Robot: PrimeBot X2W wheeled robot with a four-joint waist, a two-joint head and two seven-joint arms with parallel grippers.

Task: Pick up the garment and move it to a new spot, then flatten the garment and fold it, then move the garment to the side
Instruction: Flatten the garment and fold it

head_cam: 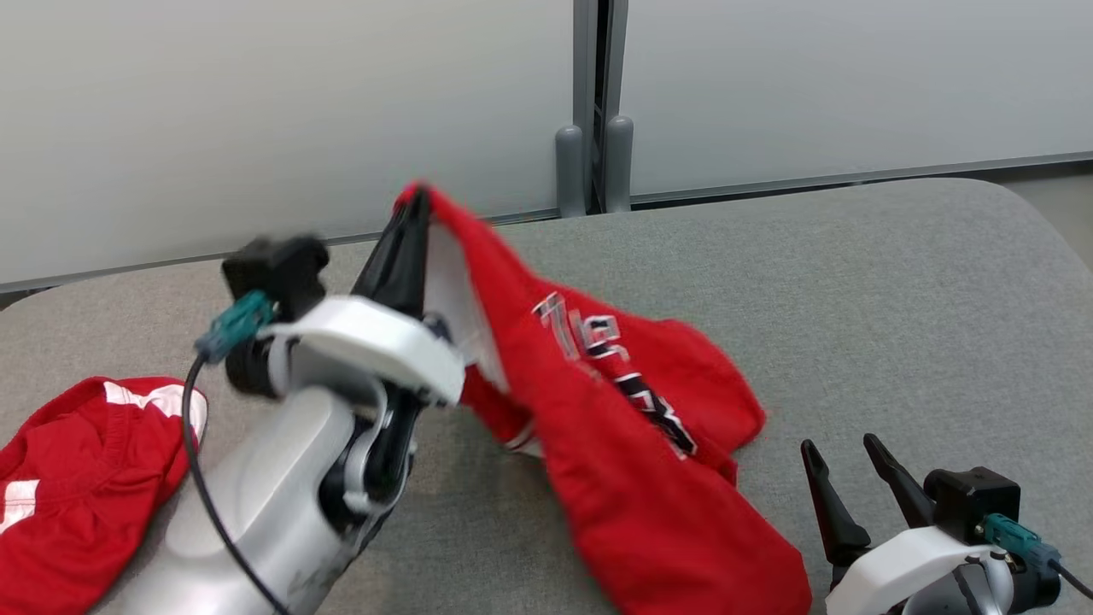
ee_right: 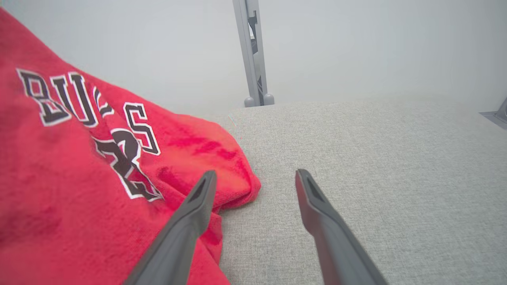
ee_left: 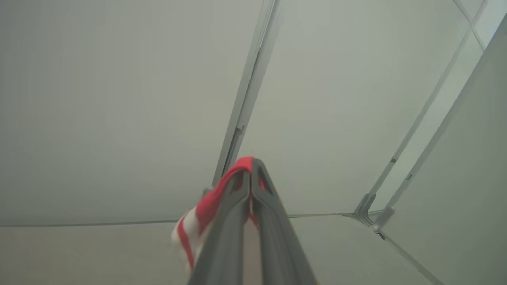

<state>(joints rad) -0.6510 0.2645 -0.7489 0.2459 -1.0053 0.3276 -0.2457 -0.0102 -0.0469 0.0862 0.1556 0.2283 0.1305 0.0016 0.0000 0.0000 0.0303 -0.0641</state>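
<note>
Left claw (head_cam: 417, 207) first: my two dark fingers are pressed together on a fold of the red garment (head_cam: 615, 427). They hold that pinch up off the grey surface (head_cam: 897, 290), and the rest hangs down and trails across it toward my right side. My right claw (head_cam: 841, 448) sits low at the near right, fingers spread, with nothing between them and the garment's rounded fold close by.

I judge the cloth light, soft and quite limp. From a single pinch it sags into a long bunch rather than a sheet. To flatten it I would want two holds well apart along one edge, at a hem or a shoulder, with the grip on doubled fabric so it does not slide out.

The knit looks matte and slightly fuzzy. Black lettering (ee_right: 91, 130) edged in white looks stiffer than the cloth around it, and a white band shows near my left pinch. The surface is a coarse woven grey with rounded corners, likely to drag on the fabric. A second red piece (head_cam: 77, 478) with white stripes lies crumpled at my far left.
</note>
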